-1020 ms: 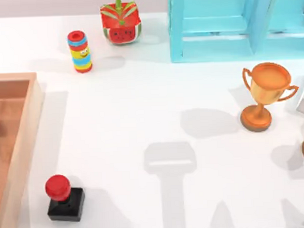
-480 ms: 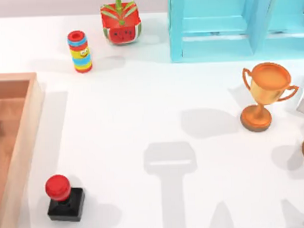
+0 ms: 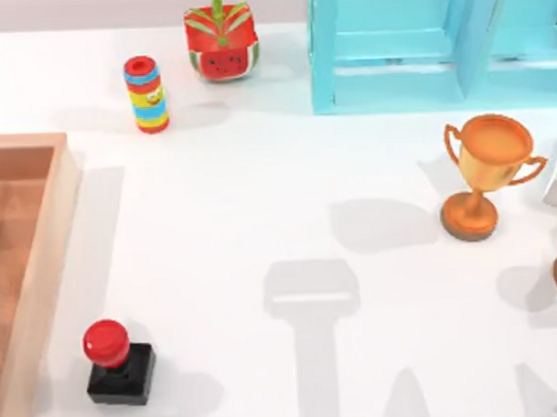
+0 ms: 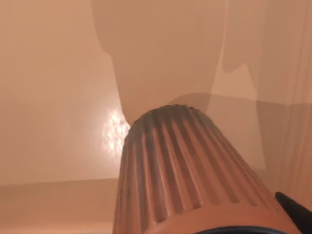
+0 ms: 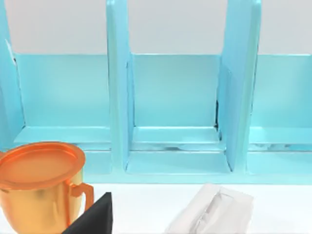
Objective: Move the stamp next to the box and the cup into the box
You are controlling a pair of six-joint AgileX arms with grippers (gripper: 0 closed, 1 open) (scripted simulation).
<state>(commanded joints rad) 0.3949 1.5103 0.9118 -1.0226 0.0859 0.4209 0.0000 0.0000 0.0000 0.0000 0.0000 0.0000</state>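
Note:
The stamp, a black block with a red knob, stands upright on the table just right of the box's low wooden wall, near the front. In the left wrist view the cup, copper-brown and ribbed, looms close over the box's floor, its far end down by the floor with its shadow beside it. My left gripper is shut on the cup, and one dark finger lies against the cup's side. My right gripper is parked at the table's right side, facing the shelf.
An orange trophy stands at the right, with a turquoise shelf unit behind it. A striped ring stack and a watermelon toy are at the back. A white pack lies near the right gripper.

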